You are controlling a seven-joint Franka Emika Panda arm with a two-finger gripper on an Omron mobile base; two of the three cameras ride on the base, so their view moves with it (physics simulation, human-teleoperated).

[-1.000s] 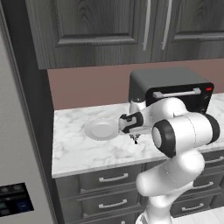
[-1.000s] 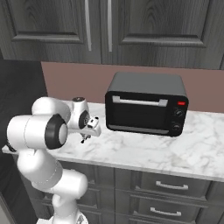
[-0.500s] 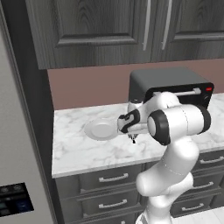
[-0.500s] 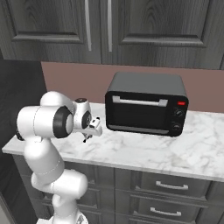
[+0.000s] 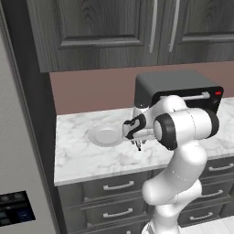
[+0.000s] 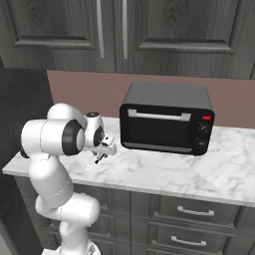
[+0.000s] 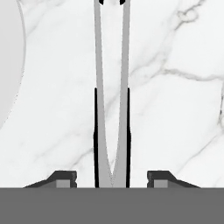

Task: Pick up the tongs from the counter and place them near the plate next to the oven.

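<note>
The tongs [image 7: 102,131], slim silver arms with black sides, lie lengthwise on the white marble top [image 7: 175,109], their joined end between my fingertips [image 7: 65,177]. My gripper [image 7: 112,177] is open, with a gap on each side of the tongs. From the base, the gripper [image 5: 138,142] points down just right of the plate [image 5: 104,135], a pale round dish whose rim also shows in the hand view [image 7: 8,57]. The dark toaster oven [image 5: 183,89] stands behind and to the right. In the right base view the gripper [image 6: 101,155] hangs left of the oven [image 6: 167,119]. The counter is in view.
Dark upper cabinets [image 5: 137,32] hang above a reddish-brown backsplash [image 5: 91,91]. Drawers [image 6: 194,214] run below the marble top. A tall grey appliance with a small panel [image 5: 13,205] stands at the left. Bare marble stretches right of the oven [image 6: 229,169].
The jaws have opened off the tongs, which were gripped a moment ago. The arm's elbow has swung upward and back while the hand stayed beside the plate.
</note>
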